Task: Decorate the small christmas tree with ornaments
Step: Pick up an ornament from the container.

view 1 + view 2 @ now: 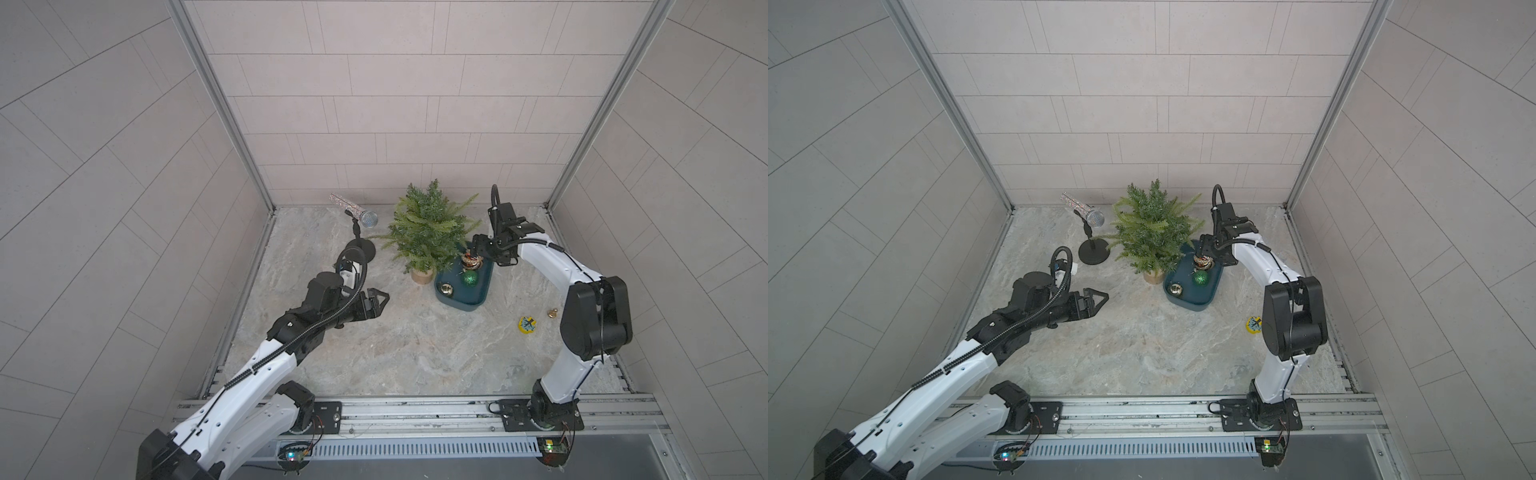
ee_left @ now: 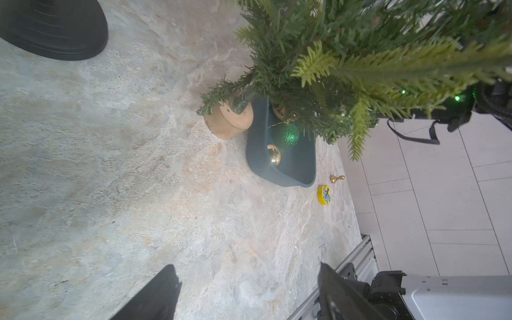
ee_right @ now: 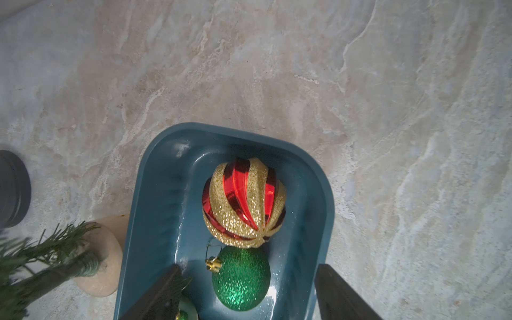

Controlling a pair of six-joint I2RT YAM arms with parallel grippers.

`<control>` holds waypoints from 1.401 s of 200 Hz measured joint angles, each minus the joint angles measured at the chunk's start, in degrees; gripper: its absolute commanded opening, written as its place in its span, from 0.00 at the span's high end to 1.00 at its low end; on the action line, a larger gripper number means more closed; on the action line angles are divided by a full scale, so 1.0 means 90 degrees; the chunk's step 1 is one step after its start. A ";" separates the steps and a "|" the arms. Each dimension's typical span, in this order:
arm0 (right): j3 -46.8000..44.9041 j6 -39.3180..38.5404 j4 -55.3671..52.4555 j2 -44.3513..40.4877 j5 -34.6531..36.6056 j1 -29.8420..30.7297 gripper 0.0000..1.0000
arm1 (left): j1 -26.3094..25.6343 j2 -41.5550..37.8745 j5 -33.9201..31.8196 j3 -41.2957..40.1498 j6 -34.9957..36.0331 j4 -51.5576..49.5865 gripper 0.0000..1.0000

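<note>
A marbled, stone-look tabletop (image 1: 415,353) fills the floor of a booth with pale grey tiled walls (image 1: 374,104). The right gripper (image 3: 248,267) hangs over the far end of a teal tray (image 3: 155,194), jaws spread wide and gripping nothing. In the right wrist view the green glitter ornament (image 3: 241,279) shows between its two dark fingers (image 3: 155,299), clear of both. The large red-and-gold striped ornament (image 3: 243,202) lies just past it, right against it. A smaller shiny gold ornament (image 1: 446,289) lies at the tray's near end, apart from the other two, so all three ornaments are in the tray. Just beside the tray, on its left, stands the small christmas tree (image 1: 428,224), upright in a round tan pot (image 1: 422,276), its lower branches reaching over the tray's far end. The left gripper (image 1: 380,299) is held above the left part of the table, jaws open and empty, pointing toward the tree and well apart from it. Behind it a sparkly silver microphone (image 1: 369,219) tilts on a black stand. On the right side of the table lie a flat yellow disc (image 1: 527,324) and a tiny gold bell (image 1: 552,312).
</note>
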 measured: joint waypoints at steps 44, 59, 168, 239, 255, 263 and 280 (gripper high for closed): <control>0.0301 0.0002 -0.0046 0.0534 0.0138 0.0017 0.20 | -0.0216 0.0056 -0.0056 0.0000 -0.0024 0.0029 0.15; 0.0410 0.0002 -0.0056 0.0680 0.0158 0.0022 0.19 | -0.0240 0.0068 -0.0083 0.0000 -0.0029 0.0027 0.15; 0.0867 0.0075 0.0012 0.1520 0.0085 0.0168 0.20 | -0.0306 0.0051 -0.0301 -0.0090 -0.0214 0.0029 0.16; 0.0925 0.0141 0.0226 0.1651 0.0012 0.0182 0.01 | -0.0333 0.0051 -0.0299 -0.0090 -0.0265 0.0044 0.16; 0.0879 0.0168 0.0267 0.1707 -0.0017 0.0187 0.00 | -0.0333 0.0051 -0.0299 -0.0090 -0.0265 0.0044 0.17; 0.0845 0.0172 0.0272 0.1741 -0.0029 0.0187 0.00 | -0.0333 0.0051 -0.0299 -0.0090 -0.0267 0.0044 0.17; 0.0818 0.0175 0.0277 0.1814 -0.0039 0.0194 0.02 | -0.0333 0.0051 -0.0299 -0.0092 -0.0265 0.0044 0.17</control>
